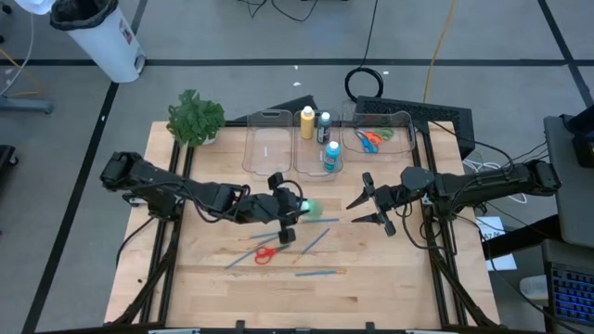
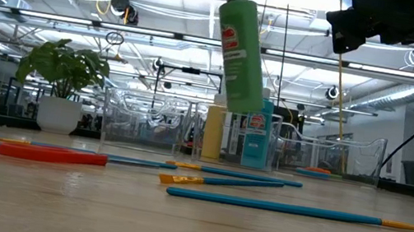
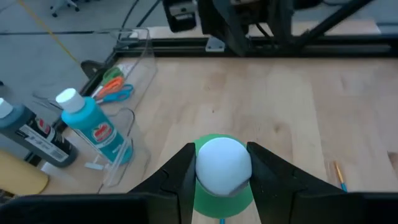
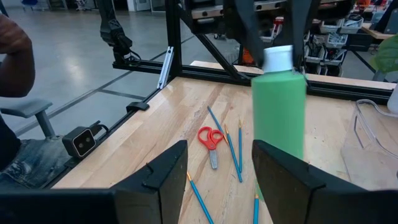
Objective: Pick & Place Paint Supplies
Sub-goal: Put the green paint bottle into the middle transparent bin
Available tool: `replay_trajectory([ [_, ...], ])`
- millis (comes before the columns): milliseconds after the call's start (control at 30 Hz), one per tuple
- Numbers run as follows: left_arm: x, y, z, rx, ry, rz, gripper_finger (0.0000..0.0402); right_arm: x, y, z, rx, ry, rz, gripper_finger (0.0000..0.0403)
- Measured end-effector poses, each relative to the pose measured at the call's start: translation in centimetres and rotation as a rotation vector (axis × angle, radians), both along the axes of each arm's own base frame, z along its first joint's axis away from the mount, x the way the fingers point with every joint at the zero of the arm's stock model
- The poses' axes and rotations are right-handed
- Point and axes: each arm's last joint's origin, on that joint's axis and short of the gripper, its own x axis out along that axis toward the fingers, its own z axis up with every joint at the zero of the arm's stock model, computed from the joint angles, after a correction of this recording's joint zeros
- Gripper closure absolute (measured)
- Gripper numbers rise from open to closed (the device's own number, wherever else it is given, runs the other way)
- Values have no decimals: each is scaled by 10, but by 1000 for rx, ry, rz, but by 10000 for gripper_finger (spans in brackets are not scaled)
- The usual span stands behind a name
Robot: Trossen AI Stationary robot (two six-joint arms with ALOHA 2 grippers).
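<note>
Front edge of table (image 1: 306,311): bare wood runs along it, with one blue paintbrush (image 2: 292,209) lying nearest the edge in the low view.
Brush scatter: more brushes (image 1: 316,243) and the red scissors (image 1: 264,254) lie flat on the wood just below the left gripper; in the low view the scissors' handle (image 2: 51,155) rests on the table at the left.
Left gripper (image 1: 299,211): its fingers (image 3: 180,171) are closed on the white cap of the green paint bottle (image 2: 242,55), which hangs tilted, well clear of the tabletop and brushes.
Right gripper (image 1: 364,208): fingers spread apart and holding nothing, near the green bottle on its right, with open wood between them.
Middle ground: bare tabletop lies between the lifted bottle and the bins.
Clear bins (image 1: 267,144): ranged along the far edge; the middle one holds a yellow bottle (image 1: 307,122), a dark bottle (image 1: 324,126) and a blue bottle (image 1: 332,155); the right bin holds scissors (image 1: 373,138).
Far left corner: the plant (image 1: 195,118).
</note>
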Motion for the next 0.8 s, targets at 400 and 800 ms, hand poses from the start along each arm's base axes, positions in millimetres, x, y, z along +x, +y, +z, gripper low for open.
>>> replay_trajectory([
  [400, 7, 19, 24, -26, -56, 64, 277, 0, 0, 0, 0, 0, 0, 232],
  [800, 7, 48, 82, -16, -114, 132, 277, 0, 0, 0, 0, 0, 0, 232],
])
